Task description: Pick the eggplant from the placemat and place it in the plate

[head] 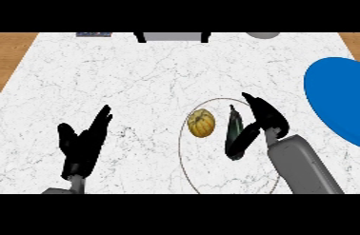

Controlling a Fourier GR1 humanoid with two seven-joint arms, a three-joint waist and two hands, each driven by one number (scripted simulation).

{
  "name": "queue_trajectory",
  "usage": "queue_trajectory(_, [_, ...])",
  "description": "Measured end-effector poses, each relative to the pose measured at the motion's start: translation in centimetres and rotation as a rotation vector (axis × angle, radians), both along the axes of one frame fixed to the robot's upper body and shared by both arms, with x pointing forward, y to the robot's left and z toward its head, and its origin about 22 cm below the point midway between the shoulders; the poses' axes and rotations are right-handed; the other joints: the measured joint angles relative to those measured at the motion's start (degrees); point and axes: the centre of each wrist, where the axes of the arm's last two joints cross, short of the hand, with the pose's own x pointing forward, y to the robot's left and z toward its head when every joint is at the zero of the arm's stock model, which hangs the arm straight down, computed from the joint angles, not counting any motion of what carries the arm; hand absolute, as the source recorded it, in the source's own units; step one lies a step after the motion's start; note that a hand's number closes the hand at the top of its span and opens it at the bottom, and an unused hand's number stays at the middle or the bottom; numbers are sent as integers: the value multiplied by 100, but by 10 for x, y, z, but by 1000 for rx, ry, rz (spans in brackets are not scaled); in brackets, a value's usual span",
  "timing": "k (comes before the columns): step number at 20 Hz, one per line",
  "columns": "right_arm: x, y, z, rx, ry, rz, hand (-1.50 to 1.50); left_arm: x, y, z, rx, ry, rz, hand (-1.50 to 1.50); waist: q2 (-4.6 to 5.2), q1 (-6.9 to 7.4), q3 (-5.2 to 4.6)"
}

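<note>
My right robot hand (264, 116) comes in from lower right, forearm angled up-left, fingers and thumb open beside the eggplant (234, 134). Eggplant is dark, long, nearly upright, lying inside the thin-rimmed placemat (184, 159) ring, just beside a small yellow-orange pumpkin (201, 123). My left robot hand (83, 144) rests at lower left, fingers straight and pointing up, holding nothing. Blue plate (336, 96) sits at the right edge of the white marble surface (141, 72), apart from the eggplant.

bare marble counter (141, 77) ahead, pumpkin (201, 123) just beside eggplant (233, 129)
</note>
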Motion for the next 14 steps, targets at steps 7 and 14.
queue_trajectory(7, [2, 1, -13, -45, 20, 104, 150, -1, 2, -4, -4, -1, -5, 0, -49, -9, -35])
queue_trajectory(14, [-3, 1, -17, -96, -51, 142, 150, -2, -2, -2, 4, -4, 3, 0, -55, -17, -37])
